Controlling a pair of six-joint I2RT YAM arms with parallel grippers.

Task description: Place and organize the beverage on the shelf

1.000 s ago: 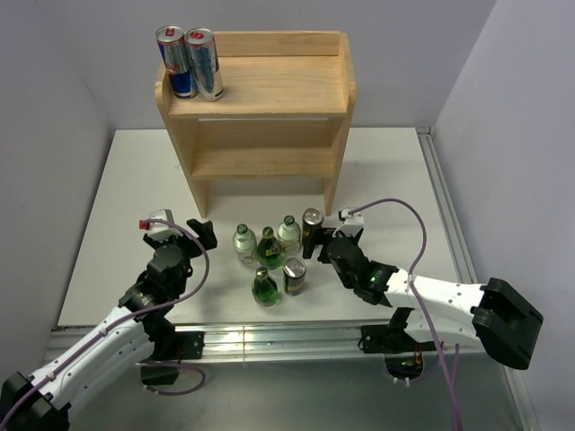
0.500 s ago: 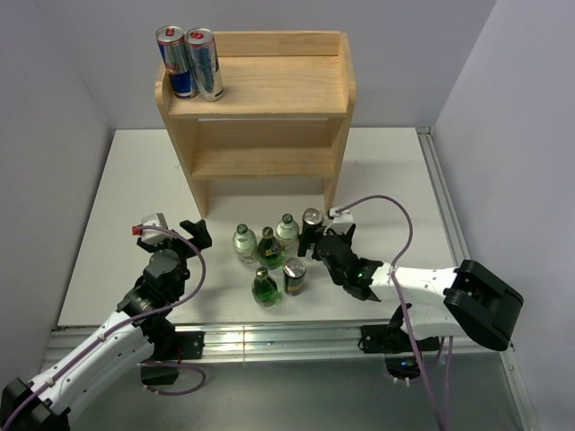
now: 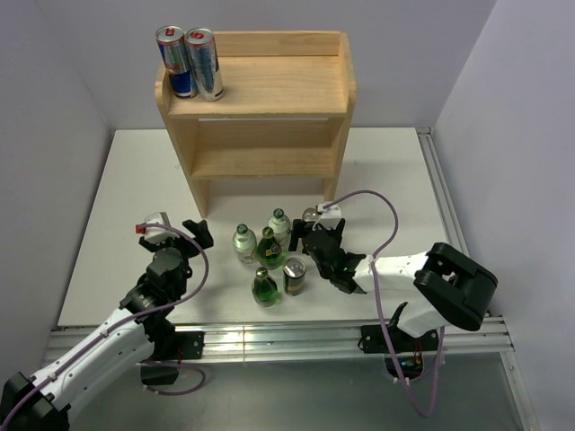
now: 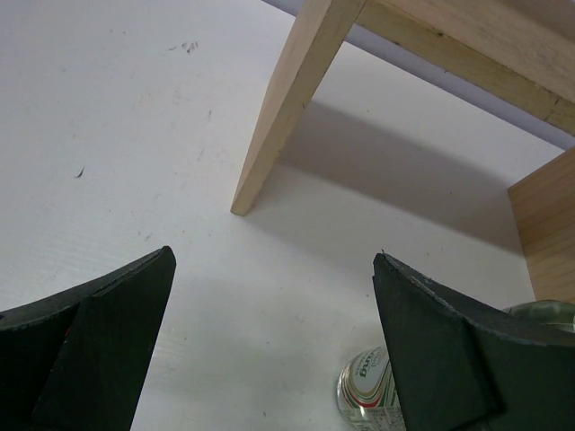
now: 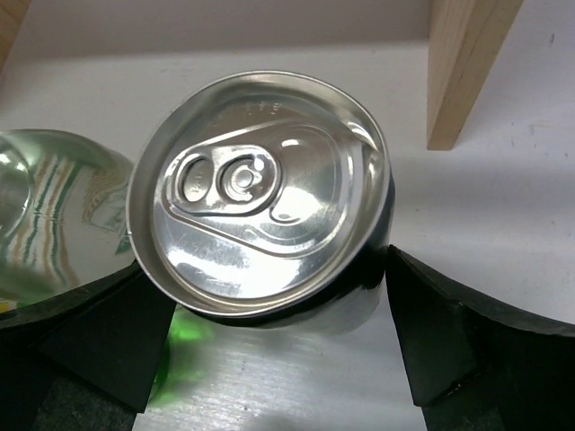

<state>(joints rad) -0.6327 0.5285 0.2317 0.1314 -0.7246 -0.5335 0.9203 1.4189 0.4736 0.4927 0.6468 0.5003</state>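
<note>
left gripper [image 4: 272,259], black fingers [image 4: 90,332] spread wide with nothing between them, over the white table [image 4: 108,135]. beyond, a side panel of the light-wood shelf [image 4: 278,117] stands on the table. a silvery beverage container [image 4: 364,395] with green and red print sits just beside the finger at lower right.

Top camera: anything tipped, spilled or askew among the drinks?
Nothing stands out. The bottles and loose cans on the table stand upright with no spill, and the two blue cans stand upright at the shelf's left corner.

shelf [image 3: 269,90]: light wood, upright | two cans [image 3: 201,65]: top tier, left | other drinks [image 3: 268,249]: clustered upright before it
</note>
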